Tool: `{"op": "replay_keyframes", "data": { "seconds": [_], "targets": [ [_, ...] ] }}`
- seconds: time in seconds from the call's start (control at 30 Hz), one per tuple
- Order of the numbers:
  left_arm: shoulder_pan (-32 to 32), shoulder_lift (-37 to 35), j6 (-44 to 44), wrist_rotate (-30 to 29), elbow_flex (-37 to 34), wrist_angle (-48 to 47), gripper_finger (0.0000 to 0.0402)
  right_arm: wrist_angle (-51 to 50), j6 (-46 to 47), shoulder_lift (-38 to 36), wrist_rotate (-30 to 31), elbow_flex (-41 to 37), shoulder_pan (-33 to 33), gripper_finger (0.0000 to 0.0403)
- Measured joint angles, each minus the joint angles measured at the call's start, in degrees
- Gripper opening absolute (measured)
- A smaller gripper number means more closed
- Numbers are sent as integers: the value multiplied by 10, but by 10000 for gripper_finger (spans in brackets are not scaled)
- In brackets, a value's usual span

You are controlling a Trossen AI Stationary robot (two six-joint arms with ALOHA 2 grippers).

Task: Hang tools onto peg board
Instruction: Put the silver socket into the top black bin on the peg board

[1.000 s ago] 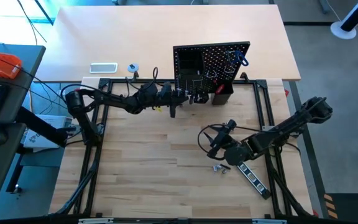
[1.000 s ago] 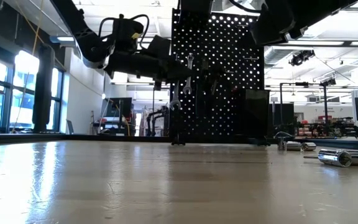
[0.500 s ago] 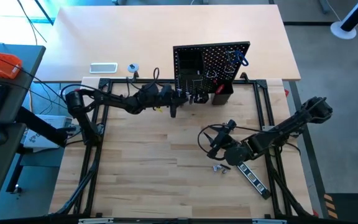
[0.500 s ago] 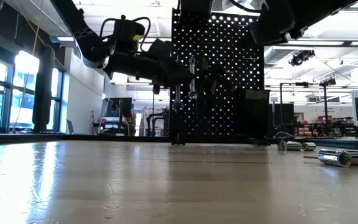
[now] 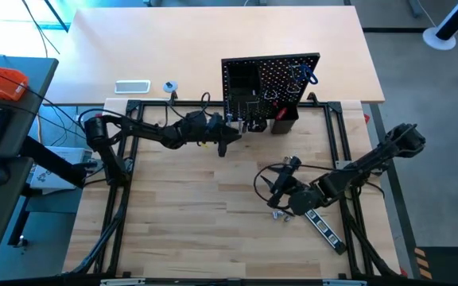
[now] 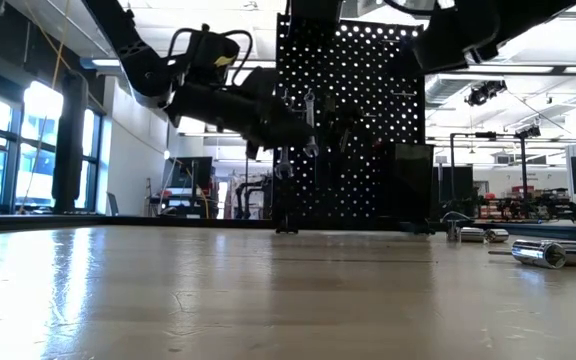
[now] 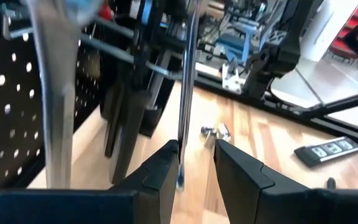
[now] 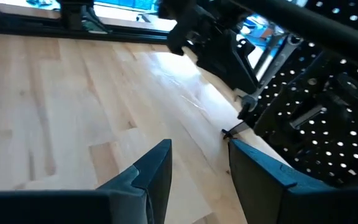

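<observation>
Left gripper lets go of a wrench at the peg board as the right arm waits over the table

The left gripper (image 7: 196,155) stands just in front of the peg board (image 5: 270,75), fingers parted with a thin steel wrench (image 7: 186,93) hanging on the board between them and apparently free of both; a broader silver wrench (image 7: 58,99) hangs beside it. The right gripper (image 8: 199,163), fingers apart and empty, hovers above the bare wood near small metal tools (image 5: 280,214) and a black striped bar (image 5: 324,226) on the table. These steel tools are judged stiff, hard, slick and fairly light, best pinched across the flat shank near mid-length so the ring end stays clear for a hook. Compared with a second earlier, the left fingers have spread and the gripper has drawn slightly back from the board, while the right arm has shifted slightly
</observation>
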Motion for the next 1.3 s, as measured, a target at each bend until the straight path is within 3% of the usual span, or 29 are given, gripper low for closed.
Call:
{"op": "replay_keyframes", "data": {
  "seconds": [0.2, 0.53, 0.9, 1.3],
  "targets": [
    [-3, 0, -4, -5, 0, -39, 101, -34, 25, 0, -31, 0, 23, 154],
    [-11, 0, -4, -16, 0, -73, 101, -122, 116, 0, -172, 0, 56, 154],
    [-33, -8, 21, -43, -3, -141, 101, -162, 165, 1, -200, 0, 109, 154],
    [-66, -116, 22, -68, -113, -110, 101, -148, 193, 78, -259, 0, 137, 154]
  ]
}}
